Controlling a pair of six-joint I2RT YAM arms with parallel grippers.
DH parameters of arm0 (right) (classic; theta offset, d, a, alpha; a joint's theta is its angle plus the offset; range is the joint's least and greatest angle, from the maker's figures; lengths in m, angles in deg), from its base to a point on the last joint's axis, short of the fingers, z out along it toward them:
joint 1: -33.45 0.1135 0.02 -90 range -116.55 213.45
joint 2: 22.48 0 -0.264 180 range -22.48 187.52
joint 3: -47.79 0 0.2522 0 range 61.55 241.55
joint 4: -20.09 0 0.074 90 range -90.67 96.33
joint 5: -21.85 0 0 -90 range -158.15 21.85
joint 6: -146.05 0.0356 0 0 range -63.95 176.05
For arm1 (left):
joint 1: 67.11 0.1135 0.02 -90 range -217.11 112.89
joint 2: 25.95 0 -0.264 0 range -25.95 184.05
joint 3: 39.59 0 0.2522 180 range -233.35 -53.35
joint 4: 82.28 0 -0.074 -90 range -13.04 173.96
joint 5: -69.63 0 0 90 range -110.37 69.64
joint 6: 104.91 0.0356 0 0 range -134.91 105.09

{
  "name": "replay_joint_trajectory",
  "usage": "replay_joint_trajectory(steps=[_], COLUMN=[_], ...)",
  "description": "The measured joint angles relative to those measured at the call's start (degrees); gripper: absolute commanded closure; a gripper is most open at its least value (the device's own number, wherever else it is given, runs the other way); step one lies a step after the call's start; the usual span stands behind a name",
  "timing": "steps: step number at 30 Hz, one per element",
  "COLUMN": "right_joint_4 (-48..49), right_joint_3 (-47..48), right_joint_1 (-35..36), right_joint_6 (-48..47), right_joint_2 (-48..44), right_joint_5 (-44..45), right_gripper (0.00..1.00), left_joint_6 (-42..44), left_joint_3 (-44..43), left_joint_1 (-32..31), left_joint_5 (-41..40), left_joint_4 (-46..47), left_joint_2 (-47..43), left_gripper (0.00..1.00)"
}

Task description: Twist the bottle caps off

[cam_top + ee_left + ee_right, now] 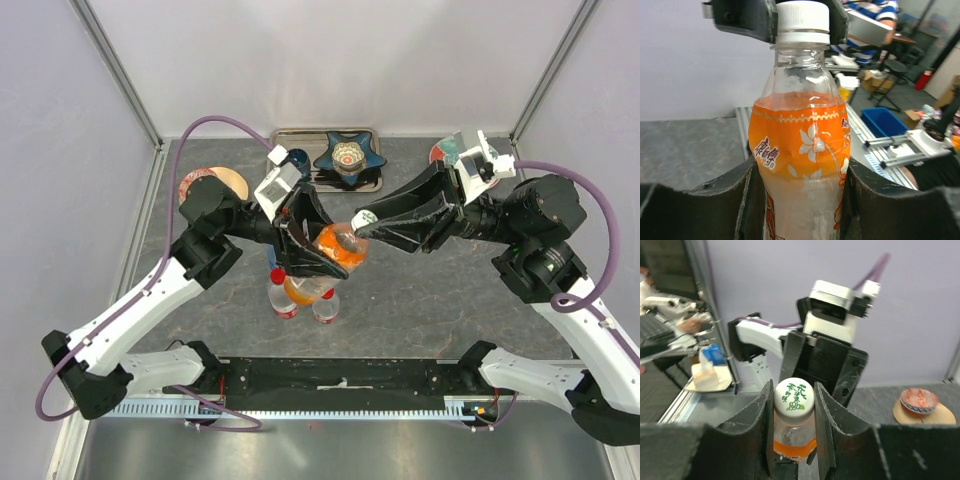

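My left gripper is shut on the body of the orange-labelled bottle and holds it tilted above the table; in the left wrist view the bottle stands between my fingers. My right gripper is shut on its white cap. In the right wrist view the cap, printed green, sits between both fingers. Two clear bottles with red-and-white labels stand just below, both showing red caps. A dark blue cup stands on the tray.
A metal tray at the back holds a dark blue star-shaped dish. Patterned plates lie at the back left and back right; the right wrist view shows one. Walls enclose the table.
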Motion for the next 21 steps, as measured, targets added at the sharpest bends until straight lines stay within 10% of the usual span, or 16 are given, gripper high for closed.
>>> replay_joint_trajectory(steps=[13,21], right_joint_4=[29.44,25.99], right_joint_3=[-9.49,-8.90], right_joint_1=[-0.63,-0.66], right_joint_6=[9.60,7.72], right_joint_2=[1.07,1.18], right_joint_5=[-18.10,-19.47], right_gripper=[1.00,0.51], left_joint_6=[-20.79,-18.34], left_joint_3=[2.99,2.64], left_joint_1=[-0.11,-0.39], left_joint_5=[15.06,17.75], left_joint_4=[27.15,24.83], left_joint_2=[5.77,6.78], left_gripper=[0.53,0.52])
